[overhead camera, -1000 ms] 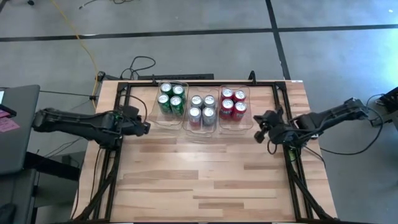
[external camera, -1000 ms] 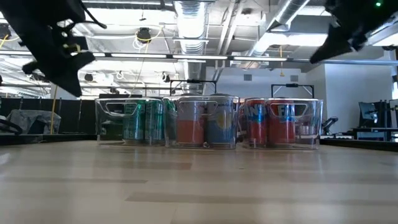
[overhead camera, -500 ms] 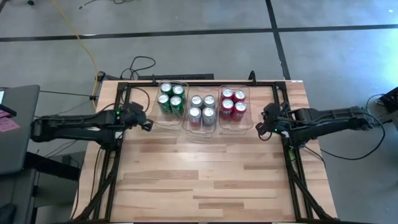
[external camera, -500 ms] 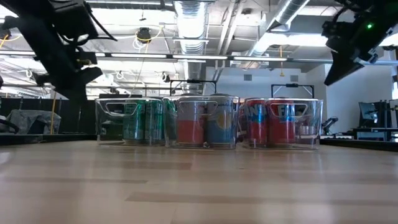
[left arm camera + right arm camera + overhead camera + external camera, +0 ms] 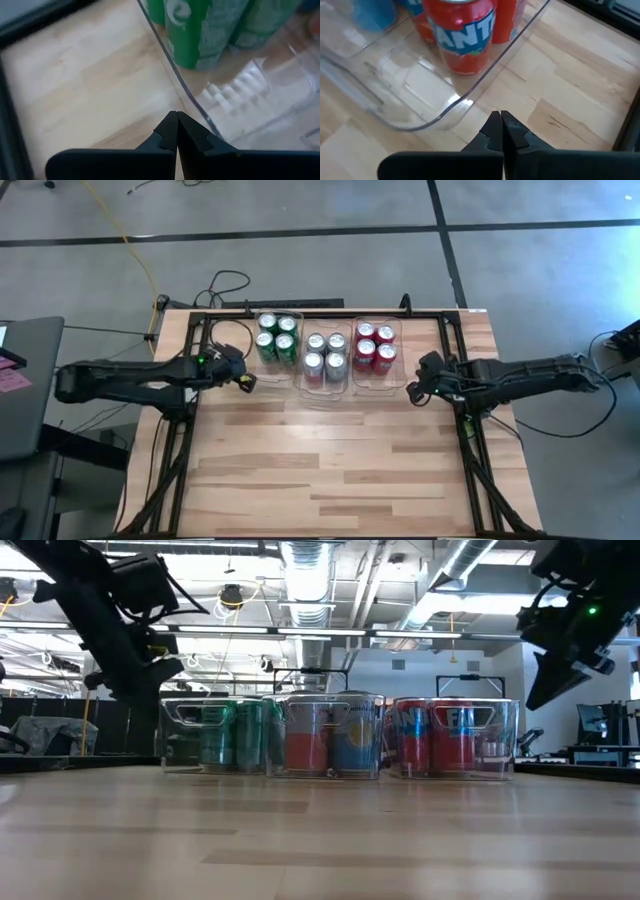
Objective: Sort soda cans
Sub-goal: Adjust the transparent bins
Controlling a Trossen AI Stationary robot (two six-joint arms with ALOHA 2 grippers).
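On the wooden worktop (image 5: 330, 460), 3 clear plastic bins stood side by side along the far edge, each holding 4 soda cans upright. The left bin (image 5: 277, 373) held the green cans (image 5: 275, 338), the middle bin (image 5: 325, 387) held the silver cans (image 5: 326, 354), and the right bin (image 5: 377, 381) held the red cans (image 5: 375, 344). In the low view the same row showed as green cans (image 5: 228, 734) in the bin on the left, the middle cans (image 5: 328, 745) with red and blue labels, and red cans (image 5: 440, 738) on the right.

The left claw (image 5: 244, 381) was just beside the near left corner of the left bin, above the worktop, its fingers closed together and holding nothing. Its wrist camera showed the 2 dark fingers (image 5: 169, 134) pressed tip to tip, pointing at the curved clear wall of the bin (image 5: 235, 115), with a green can (image 5: 192, 31) standing inside it.

The right claw (image 5: 413, 392) was just beside the near right corner of the right bin, likewise closed and empty. Its wrist camera showed the fingers (image 5: 493, 131) meeting at the tips near the rounded corner of the bin (image 5: 445, 112), with a red can (image 5: 464, 35) standing just inside that corner.
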